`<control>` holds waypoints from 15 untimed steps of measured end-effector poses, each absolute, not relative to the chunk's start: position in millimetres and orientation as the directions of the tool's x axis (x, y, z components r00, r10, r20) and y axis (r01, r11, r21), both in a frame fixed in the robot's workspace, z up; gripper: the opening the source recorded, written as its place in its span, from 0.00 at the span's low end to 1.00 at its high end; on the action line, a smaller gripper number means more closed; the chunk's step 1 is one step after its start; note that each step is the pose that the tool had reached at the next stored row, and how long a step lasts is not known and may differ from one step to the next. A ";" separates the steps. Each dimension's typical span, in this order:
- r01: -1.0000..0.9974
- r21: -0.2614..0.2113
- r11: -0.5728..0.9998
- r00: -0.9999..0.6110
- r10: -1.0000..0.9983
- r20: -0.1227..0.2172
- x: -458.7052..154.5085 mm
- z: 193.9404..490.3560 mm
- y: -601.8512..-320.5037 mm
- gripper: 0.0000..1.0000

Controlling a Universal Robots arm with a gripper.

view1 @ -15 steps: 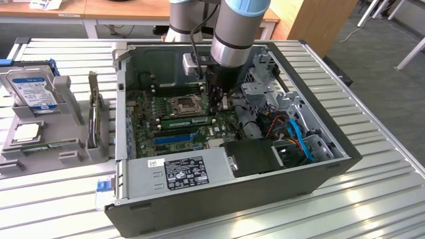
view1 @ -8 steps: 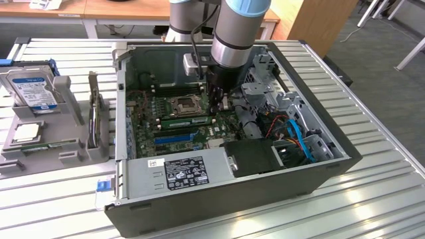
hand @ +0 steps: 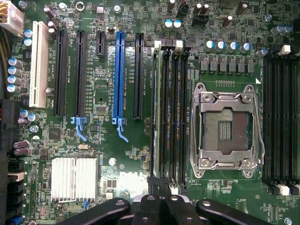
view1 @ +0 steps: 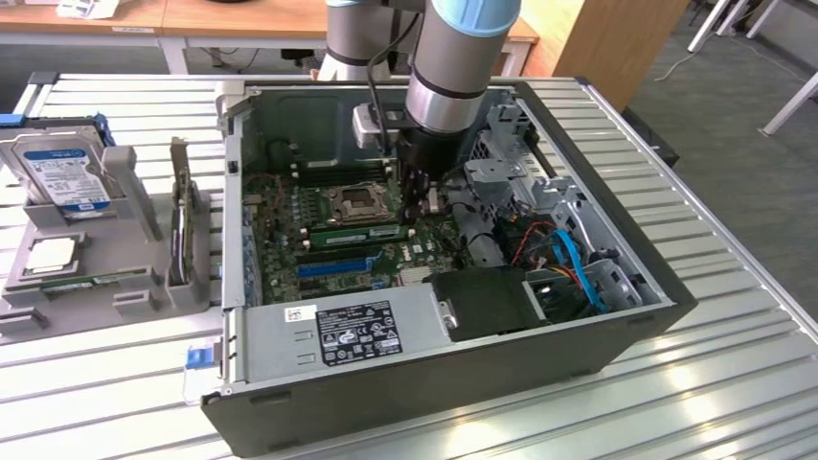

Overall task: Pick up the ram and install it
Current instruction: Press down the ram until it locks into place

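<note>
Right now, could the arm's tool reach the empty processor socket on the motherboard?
Probably yes: the case lies open, the tool hangs just beside the socket, and nothing covers it.

The computer case lies open on the worktop. Inside it, the ram sits in a slot beside the processor socket. A hard drive stands on the exterior view's left.
</note>
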State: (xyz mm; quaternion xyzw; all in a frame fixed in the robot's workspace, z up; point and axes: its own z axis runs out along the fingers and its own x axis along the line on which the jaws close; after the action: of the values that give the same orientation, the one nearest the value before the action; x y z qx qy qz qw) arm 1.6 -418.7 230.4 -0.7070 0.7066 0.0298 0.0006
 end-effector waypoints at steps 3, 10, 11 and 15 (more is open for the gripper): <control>-0.999 0.041 -0.002 0.000 -0.999 -0.043 1.6 230.2 -418.6 0.10; -0.999 0.041 -0.001 0.000 -0.999 -0.043 1.6 228.5 -418.6 0.10; -0.999 0.041 -0.002 0.000 -0.999 -0.043 1.6 228.4 -418.3 0.10; -0.999 0.041 -0.001 0.000 -0.999 -0.043 1.6 228.4 -418.2 0.10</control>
State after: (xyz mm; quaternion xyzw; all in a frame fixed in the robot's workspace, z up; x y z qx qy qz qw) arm 1.6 -418.2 228.4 -0.7070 0.7066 0.0299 0.0007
